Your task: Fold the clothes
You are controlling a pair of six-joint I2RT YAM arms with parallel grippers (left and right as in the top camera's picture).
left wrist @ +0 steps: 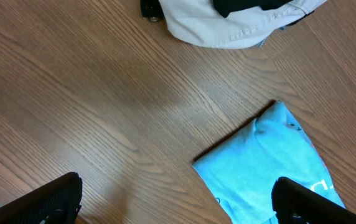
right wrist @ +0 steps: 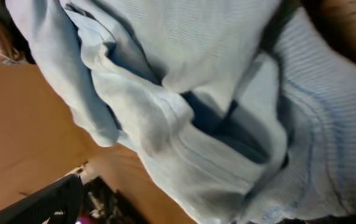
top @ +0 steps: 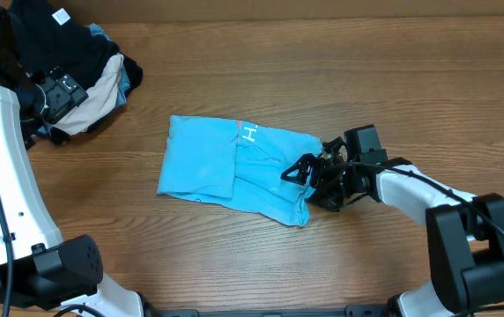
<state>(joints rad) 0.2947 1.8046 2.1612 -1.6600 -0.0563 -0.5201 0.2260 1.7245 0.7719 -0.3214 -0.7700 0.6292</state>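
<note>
Sky-blue T-shirt [top: 226, 163] flat at centre of wooden table [top: 340, 70], partly folded, white lettering at its 12 o'clock edge, rumpled toward 4 o'clock. Left gripper [left wrist: 175, 190] at 10 o'clock of table, by heap of dark and cream garments [top: 102, 84], jaws spread wide, nothing between them. Right gripper [top: 307, 185] at shirt's 3 o'clock edge, jaws spread over bunched cloth.

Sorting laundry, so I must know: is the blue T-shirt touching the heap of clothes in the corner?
Apart. The overhead view shows bare table between the T-shirt and the heap.
</note>
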